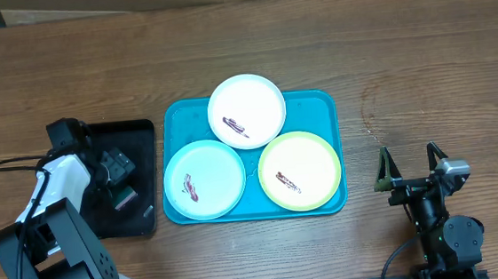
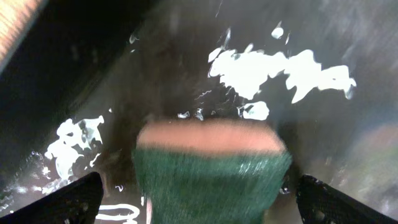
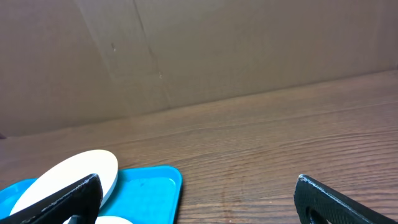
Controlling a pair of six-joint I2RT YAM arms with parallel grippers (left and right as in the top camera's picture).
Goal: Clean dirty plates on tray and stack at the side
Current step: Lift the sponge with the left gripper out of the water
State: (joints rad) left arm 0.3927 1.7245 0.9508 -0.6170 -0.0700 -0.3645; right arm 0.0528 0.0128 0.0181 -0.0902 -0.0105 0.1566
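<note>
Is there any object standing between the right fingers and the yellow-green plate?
Nothing visible does. Only bare table lies between the right fingers and the tray holding the yellow-green plate.

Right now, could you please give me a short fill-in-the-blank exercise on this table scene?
1. The turquoise tray holds ___ plates.
2. Of these, the ___ one lies farthest from both arms.
3. The left gripper stands open around the sponge, which lies in the ___ tray.
4. The right gripper, beside the turquoise tray, has its jaws ___.
Missing words: three; white; black; open.
</note>
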